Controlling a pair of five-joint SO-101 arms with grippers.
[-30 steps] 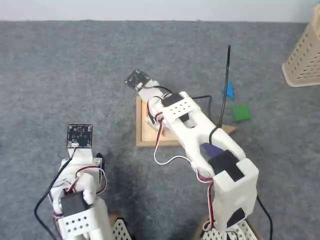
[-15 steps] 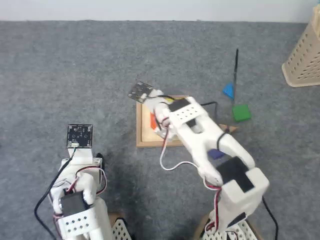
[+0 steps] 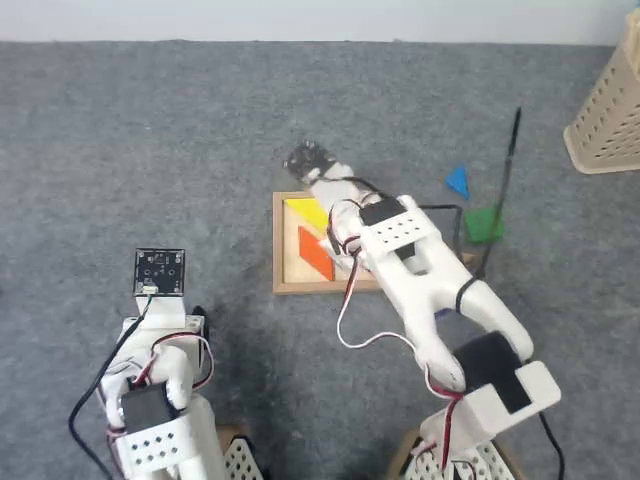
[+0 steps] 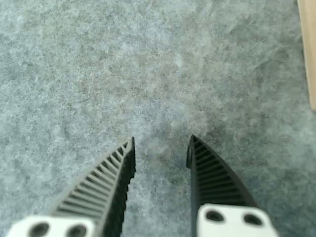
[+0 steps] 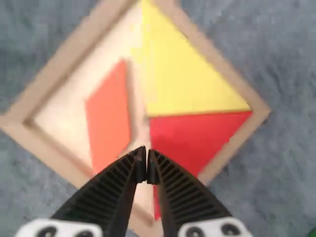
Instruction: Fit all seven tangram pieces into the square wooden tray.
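Fingers of the right gripper were pressed together with nothing between them. The tips hung over a strip of bare wood inside the wooden tray. Whether they touched the board could not be told. That strip ran between the orange parallelogram and the red triangle, and the tips stood just beside both. The red triangle met the yellow triangle along one straight edge, and each sat against the tray's rim. The orange parallelogram lay apart from the yellow one, with more bare wood between it and the nearest corner.

Seen from above, the tray sat mid-carpet with the right arm stretched across its 1 to 4 o'clock part. The blue triangle lay on the grey carpet at the tray's 2 o'clock. The green square lay at 3 o'clock, near the blue one but apart from it. A thin black cable rose just past the green square. A slatted basket stood at the far 2 o'clock edge. Carpet ran wide from the tray's 9 to 12 o'clock.

The left gripper, at the tray's 7 o'clock, had its fingers spread apart and held nothing, over carpet well short of the tray's rim.
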